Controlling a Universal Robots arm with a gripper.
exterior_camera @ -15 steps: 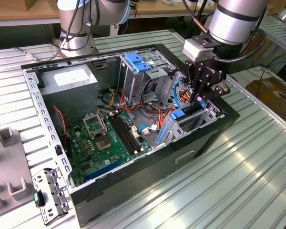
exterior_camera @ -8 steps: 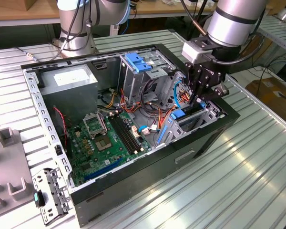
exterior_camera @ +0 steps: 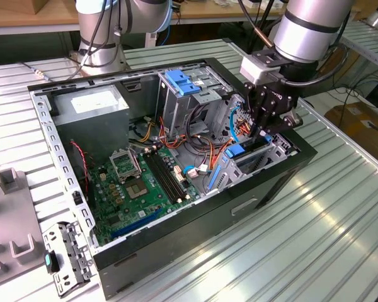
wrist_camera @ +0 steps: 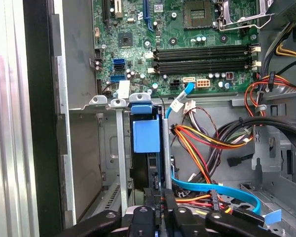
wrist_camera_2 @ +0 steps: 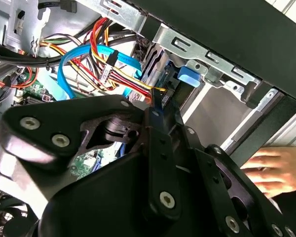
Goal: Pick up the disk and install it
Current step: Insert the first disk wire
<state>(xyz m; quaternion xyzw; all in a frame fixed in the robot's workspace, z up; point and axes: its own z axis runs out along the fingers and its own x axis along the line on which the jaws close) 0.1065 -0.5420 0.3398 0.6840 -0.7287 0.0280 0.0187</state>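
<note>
The disk (wrist_camera: pixel 147 133) stands on edge in a slot of the metal drive bay (wrist_camera: pixel 116 163) at the front corner of the open computer case (exterior_camera: pixel 195 220). Its blue carrier tab (exterior_camera: pixel 235 150) faces up out of the bay and also shows in the second wrist view (wrist_camera_2: pixel 187 76). My gripper (wrist_camera: pixel 161 200) hangs straight over the bay with its two fingers closed together, tips at the disk's upper edge behind the tab. In the exterior view the gripper (exterior_camera: pixel 263 133) sits just inside the case wall on that view's right. The disk's label is hidden inside the bay.
Red, yellow and blue cables (wrist_camera: pixel 207 148) lie close beside the bay. The motherboard (exterior_camera: pixel 145 182), a grey box (exterior_camera: pixel 91 104) and a cage with a blue latch (exterior_camera: pixel 183 82) fill the case. A person's hand (wrist_camera_2: pixel 271 168) rests outside the case wall. A metal bracket (exterior_camera: pixel 66 251) lies on the table.
</note>
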